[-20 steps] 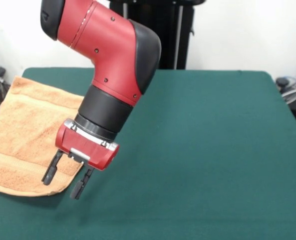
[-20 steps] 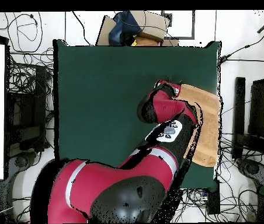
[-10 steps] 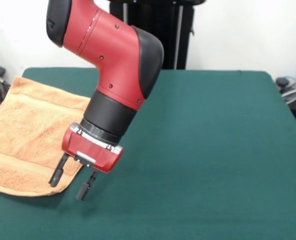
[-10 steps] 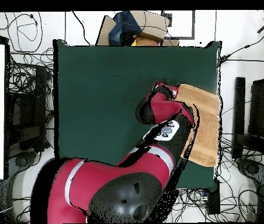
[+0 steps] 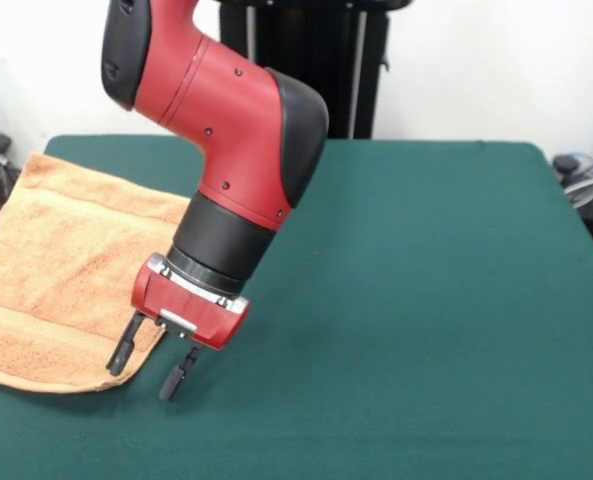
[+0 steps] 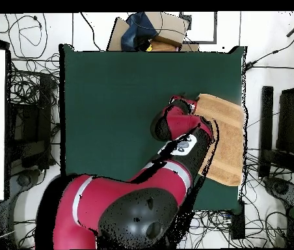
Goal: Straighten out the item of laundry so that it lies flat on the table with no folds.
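**Desk:** Where is the towel [image 5: 61, 275] as this frame is taken?

**Photographer:** It lies at one side edge of the table [image 5: 426, 300], running right up to that side. Seen from across the table, a woven band stripe crosses it near its closest edge, and its rounded near corner rests just beside the gripper [image 5: 148, 362]. From overhead the towel [image 6: 227, 140] is a long strip along that same table edge, narrower than a square would be, so it may be folded over on itself; no clear fold line shows.

**Desk:** And the fingers?

**Photographer:** Spread apart, holding nothing. One tip is over the towel's near corner, the other over bare green cloth just off the towel. Whether the tips touch the surface cannot be told.

**Desk:** What could go wrong from here?

**Photographer:** In my judgement, closing this close to the hem could pinch only a sliver of terry, which would slip free on a pull. A deeper bite could catch the table's felt along with the towel. And any drag toward the table's side edge could send the towel over it.
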Controlling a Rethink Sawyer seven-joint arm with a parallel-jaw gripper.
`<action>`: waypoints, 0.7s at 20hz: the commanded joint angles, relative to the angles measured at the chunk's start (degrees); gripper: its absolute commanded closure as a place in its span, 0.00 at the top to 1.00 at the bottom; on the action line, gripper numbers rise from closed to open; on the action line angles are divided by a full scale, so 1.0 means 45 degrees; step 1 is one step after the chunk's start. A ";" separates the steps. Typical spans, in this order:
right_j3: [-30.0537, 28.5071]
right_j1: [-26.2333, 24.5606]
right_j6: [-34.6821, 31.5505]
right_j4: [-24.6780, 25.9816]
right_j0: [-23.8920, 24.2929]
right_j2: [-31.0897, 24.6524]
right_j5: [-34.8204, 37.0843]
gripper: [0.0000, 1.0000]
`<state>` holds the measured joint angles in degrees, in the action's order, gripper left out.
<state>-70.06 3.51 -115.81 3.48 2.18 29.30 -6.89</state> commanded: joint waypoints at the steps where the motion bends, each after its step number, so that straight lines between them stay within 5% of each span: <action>1: 0.0022 -0.0800 -0.1107 -0.0241 -0.0584 0.0094 0.0909 1.00; 14: 0.0327 -0.1372 -0.1276 -0.0439 -0.0893 0.0814 0.0841 1.00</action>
<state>-69.57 -0.25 -115.81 3.43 -1.22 35.42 -6.90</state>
